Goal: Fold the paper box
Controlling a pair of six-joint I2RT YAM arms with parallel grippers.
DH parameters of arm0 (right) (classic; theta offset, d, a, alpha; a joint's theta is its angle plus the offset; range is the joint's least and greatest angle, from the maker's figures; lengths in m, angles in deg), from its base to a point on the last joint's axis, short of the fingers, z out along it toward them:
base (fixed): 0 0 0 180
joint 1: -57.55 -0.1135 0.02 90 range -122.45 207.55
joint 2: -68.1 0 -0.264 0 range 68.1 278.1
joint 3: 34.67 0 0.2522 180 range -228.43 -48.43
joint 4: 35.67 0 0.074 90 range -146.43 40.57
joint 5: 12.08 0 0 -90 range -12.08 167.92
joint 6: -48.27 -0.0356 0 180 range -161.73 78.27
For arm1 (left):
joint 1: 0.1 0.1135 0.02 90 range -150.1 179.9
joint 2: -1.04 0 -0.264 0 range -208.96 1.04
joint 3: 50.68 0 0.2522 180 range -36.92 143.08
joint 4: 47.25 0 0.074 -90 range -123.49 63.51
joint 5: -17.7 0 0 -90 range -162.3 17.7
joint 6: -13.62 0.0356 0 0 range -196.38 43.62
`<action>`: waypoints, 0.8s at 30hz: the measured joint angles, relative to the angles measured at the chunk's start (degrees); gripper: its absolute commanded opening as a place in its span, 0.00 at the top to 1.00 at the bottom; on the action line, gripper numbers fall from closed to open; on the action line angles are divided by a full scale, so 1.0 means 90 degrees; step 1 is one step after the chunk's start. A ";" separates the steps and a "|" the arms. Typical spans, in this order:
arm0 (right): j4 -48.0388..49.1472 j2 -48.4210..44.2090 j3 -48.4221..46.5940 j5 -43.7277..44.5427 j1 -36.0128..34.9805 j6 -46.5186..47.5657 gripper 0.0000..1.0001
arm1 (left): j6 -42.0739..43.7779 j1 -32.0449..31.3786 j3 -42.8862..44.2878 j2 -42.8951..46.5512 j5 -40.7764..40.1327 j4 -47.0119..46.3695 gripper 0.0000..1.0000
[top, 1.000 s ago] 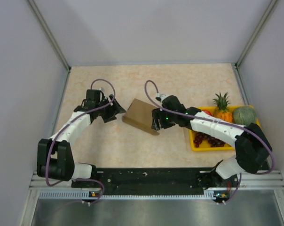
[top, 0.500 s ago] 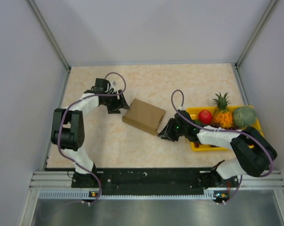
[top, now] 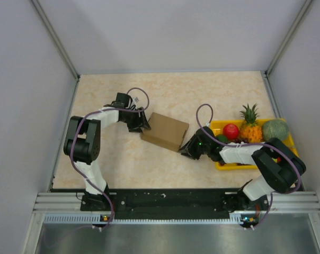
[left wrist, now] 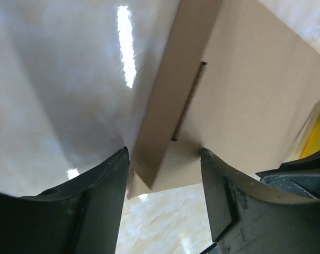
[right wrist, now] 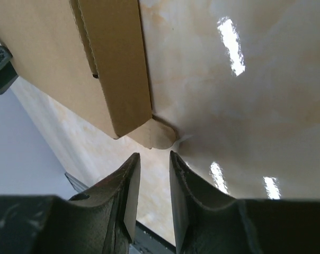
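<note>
The left fingers (left wrist: 91, 211) come in from just beside the box (top: 164, 131) to its left corner, which now sits between them. The left arm (top: 81, 142) swings its elbow up from low beside the base and stands tall. The right fingers (right wrist: 120, 211) drop lower by the box's right corner and narrow to a slim gap (nothing in it). The box edges slightly rightward.

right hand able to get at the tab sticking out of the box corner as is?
Probably yes: the right hand points straight at the tab on the paper box corner, only bare table between them.
</note>
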 measured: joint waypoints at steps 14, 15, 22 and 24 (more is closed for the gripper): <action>-0.0923 -0.0758 0.0107 0.0644 0.0243 0.0420 0.69 | -0.0940 -0.0078 -0.2244 0.1554 -0.0012 -0.1073 0.39; -0.1008 -0.0806 0.0107 0.0690 0.0265 0.0478 0.69 | -0.1010 -0.0129 -0.2363 0.1678 -0.0017 -0.1093 0.37; -0.0928 -0.0814 0.0328 0.0491 0.0318 0.0612 0.68 | -0.1243 -0.0299 -0.2708 0.2327 -0.0068 -0.1231 0.27; -0.0809 -0.0821 0.0389 0.0435 0.0318 0.0605 0.69 | -0.1224 -0.0299 -0.2688 0.2288 -0.0100 -0.1234 0.31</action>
